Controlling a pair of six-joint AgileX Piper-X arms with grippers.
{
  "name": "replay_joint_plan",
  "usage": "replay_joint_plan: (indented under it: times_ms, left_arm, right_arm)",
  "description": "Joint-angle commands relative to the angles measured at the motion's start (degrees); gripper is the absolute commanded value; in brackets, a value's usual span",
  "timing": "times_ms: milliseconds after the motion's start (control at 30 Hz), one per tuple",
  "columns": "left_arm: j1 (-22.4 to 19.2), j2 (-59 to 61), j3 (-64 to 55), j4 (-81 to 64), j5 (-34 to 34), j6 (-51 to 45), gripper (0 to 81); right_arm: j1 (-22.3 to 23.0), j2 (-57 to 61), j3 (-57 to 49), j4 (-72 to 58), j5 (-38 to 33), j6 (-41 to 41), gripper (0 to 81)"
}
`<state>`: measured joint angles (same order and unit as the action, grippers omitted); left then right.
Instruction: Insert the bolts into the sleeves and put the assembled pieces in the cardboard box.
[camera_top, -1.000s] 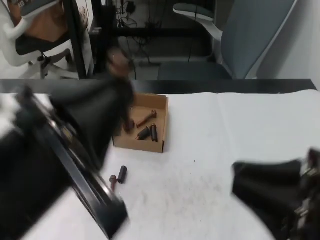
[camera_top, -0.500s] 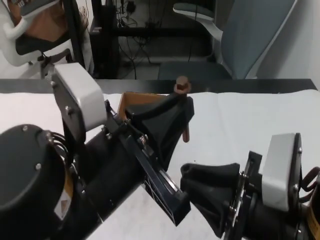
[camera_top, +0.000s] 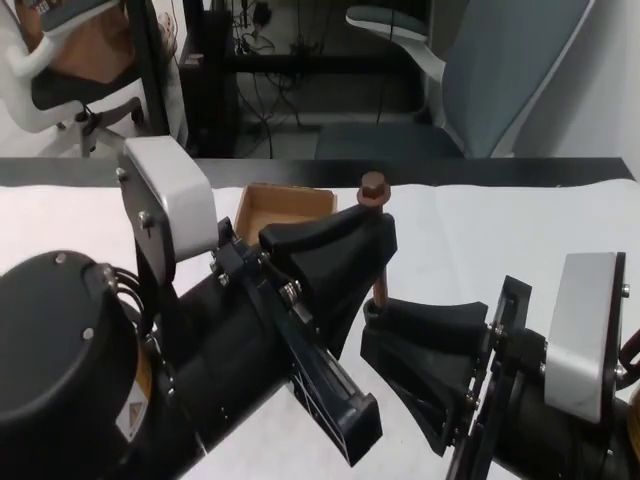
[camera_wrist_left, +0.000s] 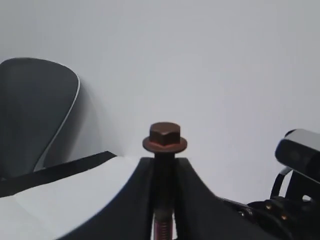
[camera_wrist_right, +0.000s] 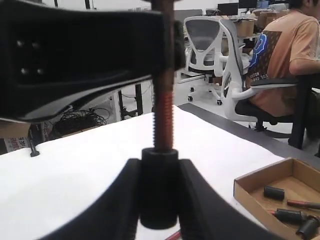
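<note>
Left wrist view: our left gripper (camera_wrist_left: 164, 167) clamps the bolt (camera_wrist_left: 164, 141) by its shank, head up, over the tabletop (camera_wrist_right: 65, 180). Our right gripper (camera_wrist_right: 159, 172) clenches the sleeve (camera_wrist_right: 158, 192) directly beneath, threads meeting it. Both look rigid, light and slick; we'd hold each mid-body.

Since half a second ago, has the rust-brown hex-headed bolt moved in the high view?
Yes. The rust-brown hex-headed bolt has dropped slightly against the bench's dark far edge.

We see the bench (camera_top: 510, 235) with a white top and a dark strip (camera_top: 500, 171) along its far edge. 1 cardboard box (camera_top: 290, 207) sits directly on the white surface, open side up, close to that far edge.
</note>
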<state>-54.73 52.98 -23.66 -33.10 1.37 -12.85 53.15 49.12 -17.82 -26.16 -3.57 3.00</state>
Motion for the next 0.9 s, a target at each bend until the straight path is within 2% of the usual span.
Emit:
replay_joint_plan:
  times_ms: [0, 133, 433, 467, 533, 633, 667, 867]
  left_arm:
    - [-0.20, -0.19, -0.06, 1.25, 0.48, -0.46, 1.7]
    - [-0.20, -0.19, -0.06, 2.95, 2.96, -0.46, 1.7]
    - [-0.20, -0.19, -0.06, 6.63, 3.50, -1.16, 2.2]
    - [-0.20, -0.19, -0.06, 7.54, 4.46, -1.28, 8.7]
    - [-0.20, -0.19, -0.06, 9.10, 6.11, -1.29, 26.7]
    - [-0.20, -0.19, -0.06, 12.41, 7.17, -1.29, 66.4]
    - [-0.20, -0.19, -0.06, 12.88, 7.76, -1.29, 70.0]
    - [0.82, -3.18, -0.06, 11.62, 8.56, -3.50, 70.0]
  right_arm:
    - [0.15, 0.04, -0.49, -1.64, 0.26, -0.58, 0.6]
    - [0.15, 0.04, -0.49, -3.36, 2.01, -0.58, 0.6]
    - [-0.04, 0.04, -1.60, -3.39, 3.96, -2.19, 0.6]
    - [-0.04, 0.04, -1.75, -3.39, 4.34, -2.19, 0.6]
    - [-0.04, 0.04, -2.19, -3.39, 5.07, -2.19, 0.6]
    - [-0.14, 0.04, -2.60, -3.27, 6.32, -2.19, 0.6]
    - [-0.22, 0.04, -2.72, -3.27, 6.60, -2.19, 0.6]
    - [-1.62, 0.04, -3.56, -1.24, 10.10, -2.19, 0.6]
